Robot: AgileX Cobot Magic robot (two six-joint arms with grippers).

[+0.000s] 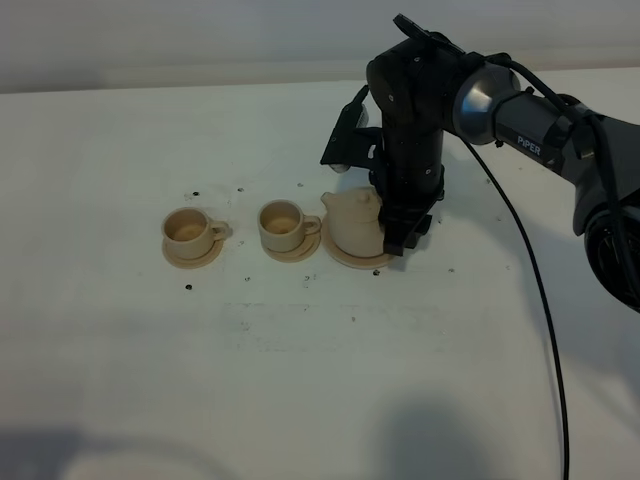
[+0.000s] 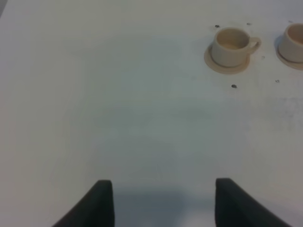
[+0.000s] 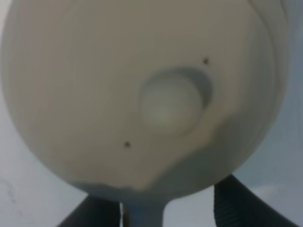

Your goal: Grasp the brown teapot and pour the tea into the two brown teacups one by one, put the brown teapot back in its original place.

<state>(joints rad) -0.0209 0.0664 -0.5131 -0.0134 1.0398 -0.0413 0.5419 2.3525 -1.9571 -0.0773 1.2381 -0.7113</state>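
White table (image 1: 120,380), a few dark specks (image 1: 189,287). Teapot (image 1: 352,232) upright on wide saucer (image 1: 345,262); near cup (image 1: 282,224) and far cup (image 1: 187,230), each on a small saucer, in a row beside the spout. Right gripper (image 1: 405,238) hides the handle in the high view; wrist view shows jaws spread astride it, with a gap at one finger. Left gripper (image 2: 163,203) is spread over the table, well apart from the cups.

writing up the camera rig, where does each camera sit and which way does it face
Exterior high: up off the arms, looking down on table, teapot and two cups; only the right arm and right gripper show.
Left wrist: raised over table, facing the cups; the open left gripper shows its tips.
Right wrist: straight above the teapot's lid, looking down; its fingers flank the handle.
Shared: high and left wrist see the cups; high and right wrist, the teapot.
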